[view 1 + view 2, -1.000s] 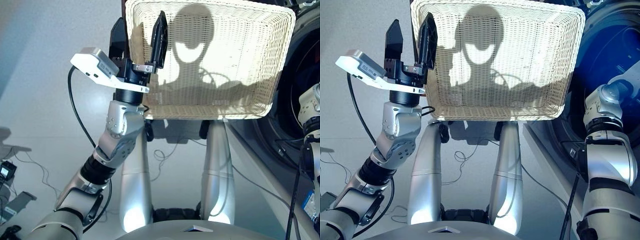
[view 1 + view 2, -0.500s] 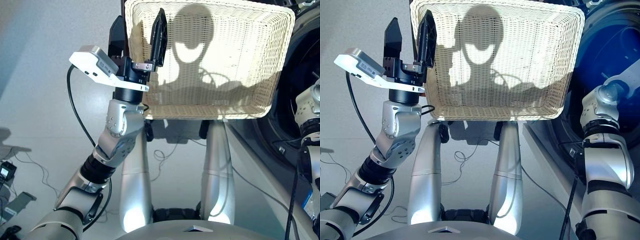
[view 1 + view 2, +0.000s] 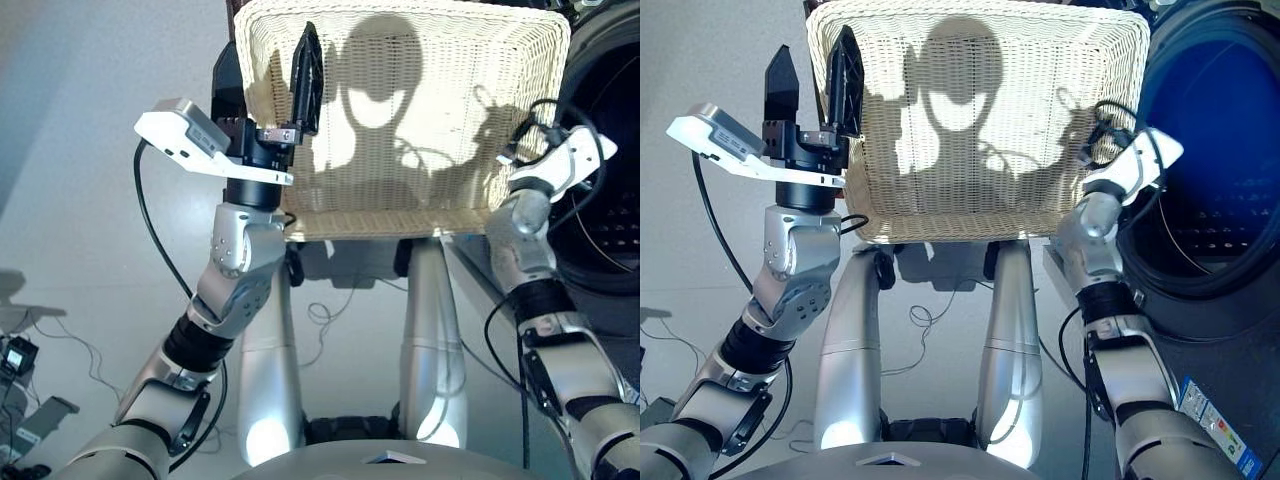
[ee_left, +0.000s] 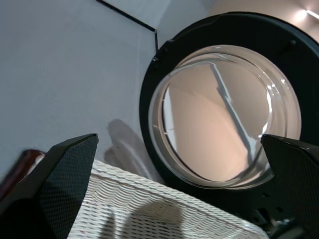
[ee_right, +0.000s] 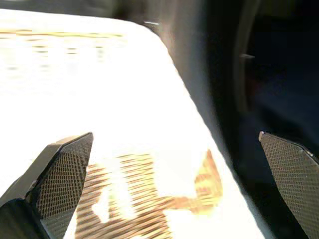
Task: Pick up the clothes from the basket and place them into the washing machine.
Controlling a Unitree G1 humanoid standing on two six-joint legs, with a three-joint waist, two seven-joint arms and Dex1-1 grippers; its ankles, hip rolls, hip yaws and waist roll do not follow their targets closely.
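Newly raised, the right gripper [image 5: 169, 189] spreads wide over the woven cream basket [image 3: 420, 120]; left gripper [image 3: 265, 75] still open.

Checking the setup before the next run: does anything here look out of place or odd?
Nothing looks askew or damaged. The basket holds no clothes, only shadows on its weave. The left gripper is open at its left rim, the right gripper open over its right side, beside the washing machine.

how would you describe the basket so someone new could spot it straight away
Look past the robot's two raised arms to the dark round washing machine on the right. Directly to its left sits the basket, a shallow rectangular tray with nothing visible in it. It is the only cream-white woven wicker thing among grey floor and dark machinery.
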